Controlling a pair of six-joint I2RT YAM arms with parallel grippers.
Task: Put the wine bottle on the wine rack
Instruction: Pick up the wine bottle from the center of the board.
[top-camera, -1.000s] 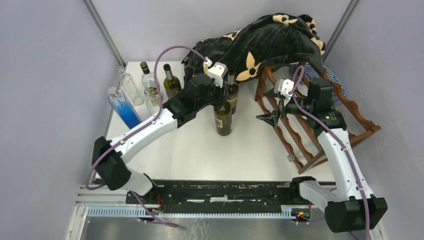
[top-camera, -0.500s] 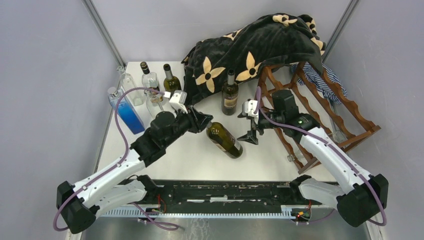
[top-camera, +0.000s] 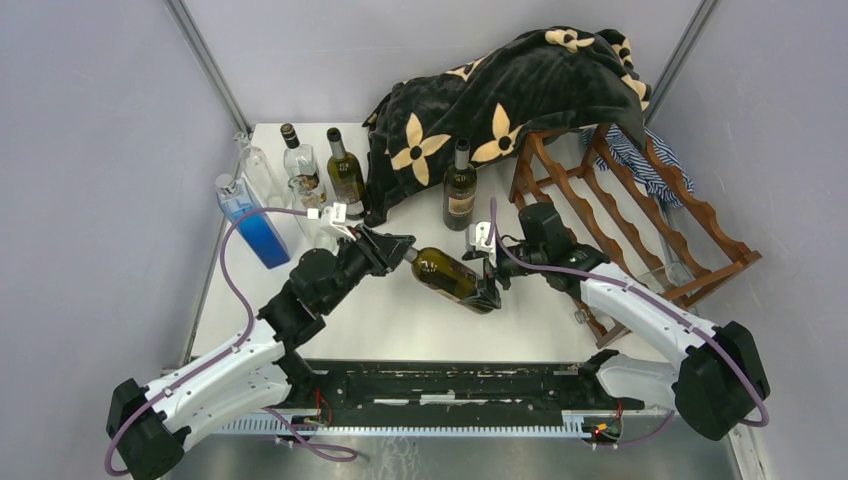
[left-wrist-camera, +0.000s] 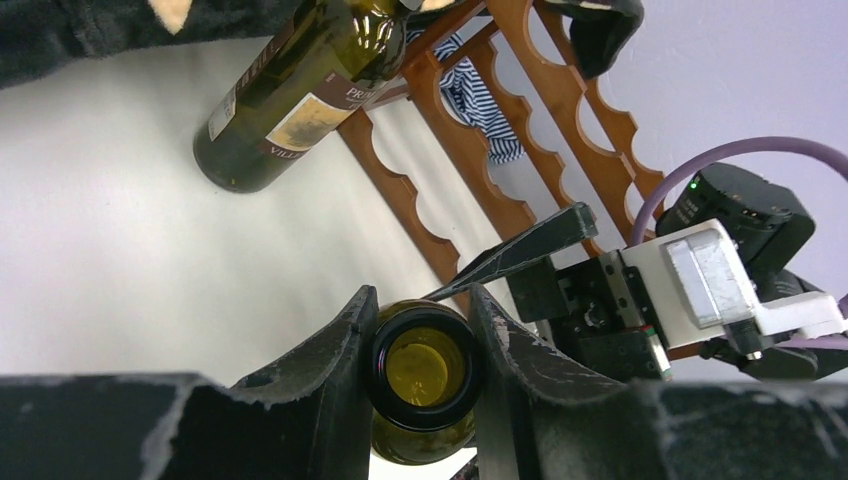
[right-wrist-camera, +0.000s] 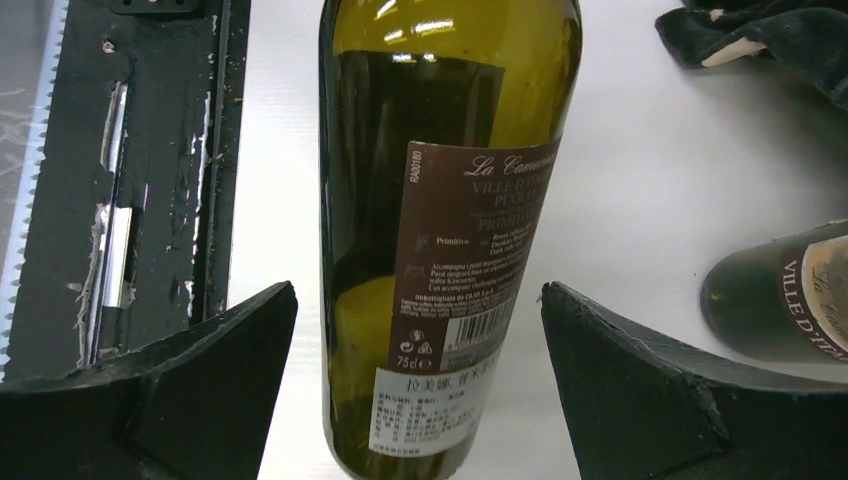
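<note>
A dark green wine bottle (top-camera: 450, 278) with a brown label lies tipped on its side well above the table, neck to the left. My left gripper (top-camera: 400, 251) is shut on its neck. In the left wrist view the fingers (left-wrist-camera: 345, 350) clamp the bottle's open mouth (left-wrist-camera: 425, 368). My right gripper (top-camera: 491, 280) is open at the bottle's base end. In the right wrist view the bottle (right-wrist-camera: 440, 200) lies between its wide-apart fingers (right-wrist-camera: 215, 360) without touching them. The reddish-brown wine rack (top-camera: 640, 215) stands at the right and also shows in the left wrist view (left-wrist-camera: 470, 150).
A second green bottle (top-camera: 460, 190) stands upright behind the held one. A black flowered blanket (top-camera: 500, 90) drapes over the rack's back. Several bottles (top-camera: 345, 172) and a blue bottle (top-camera: 250, 218) stand at the back left. A striped cloth (top-camera: 650, 160) hangs on the rack.
The left arm has tipped the bottle from upright onto its side and drawn it toward the front. The right gripper has moved left from the rack and now straddles the bottle's base.
</note>
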